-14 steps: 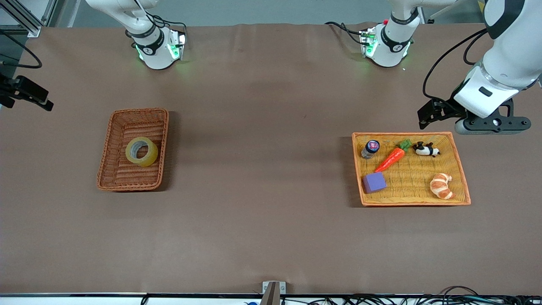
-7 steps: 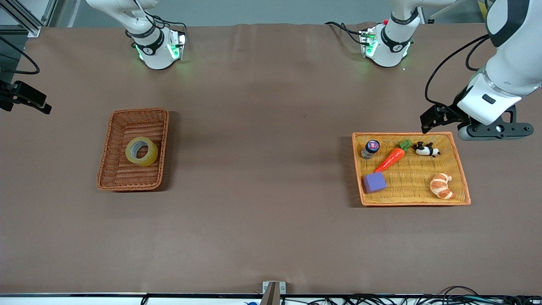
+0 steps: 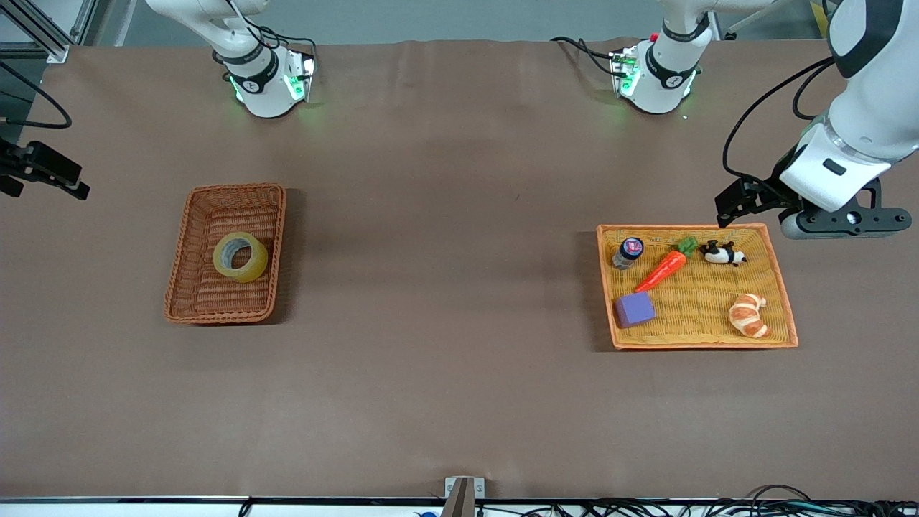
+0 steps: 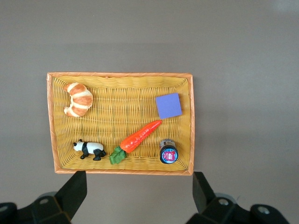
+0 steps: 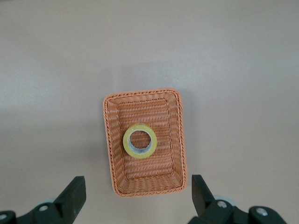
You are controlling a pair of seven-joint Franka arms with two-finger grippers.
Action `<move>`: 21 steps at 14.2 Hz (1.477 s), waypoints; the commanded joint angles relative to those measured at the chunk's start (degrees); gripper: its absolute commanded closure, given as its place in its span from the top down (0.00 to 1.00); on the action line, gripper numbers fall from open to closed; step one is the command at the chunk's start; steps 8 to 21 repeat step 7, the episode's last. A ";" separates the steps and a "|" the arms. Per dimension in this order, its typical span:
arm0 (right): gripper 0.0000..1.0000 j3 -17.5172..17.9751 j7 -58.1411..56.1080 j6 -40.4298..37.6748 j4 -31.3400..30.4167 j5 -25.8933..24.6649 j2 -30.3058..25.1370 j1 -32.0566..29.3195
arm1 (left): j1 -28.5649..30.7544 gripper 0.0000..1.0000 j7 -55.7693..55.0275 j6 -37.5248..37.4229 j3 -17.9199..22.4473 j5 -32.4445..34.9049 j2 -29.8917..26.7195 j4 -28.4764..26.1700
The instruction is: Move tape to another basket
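Front view: the tape [image 3: 240, 256] is a yellowish translucent ring with a grey core, lying flat in the basket [image 3: 188, 237], a deep reddish-brown wicker one toward the right arm's end of the counter [image 3: 445, 287]. Toward the left arm's end lies a shallow yellow-orange tray [image 3: 782, 287] holding a carrot [image 3: 664, 268], a panda figure [image 3: 723, 253], a croissant [image 3: 748, 315], a purple block [image 3: 635, 309] and a small jar [image 3: 628, 252]. The right gripper [image 3: 43, 172] is cut off at the frame's edge, above the counter's end, well apart from the basket. The left gripper [image 3: 836, 219] hangs over the counter just off the tray's corner near the panda figure; its fingers are hard to make out here.

Left wrist view: the whole tray shows from above, with both fingers [image 4: 74, 191] spread wide and empty.

Right wrist view: the tape lies near the middle of the basket floor; the fingers [image 5: 74, 193] stand wide apart, holding nothing.
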 commanded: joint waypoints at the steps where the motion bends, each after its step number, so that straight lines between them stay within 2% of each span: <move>1: 1.00 0.39 -1.57 1.22 -0.39 0.05 -0.16 -0.36 | 0.34 1.00 -0.47 -0.38 -0.31 0.11 -1.19 -0.10; 21: 1.00 0.30 -2.72 1.13 -0.39 0.05 -0.16 -0.71 | 0.52 1.00 0.50 -1.43 -0.04 0.11 -1.27 -0.19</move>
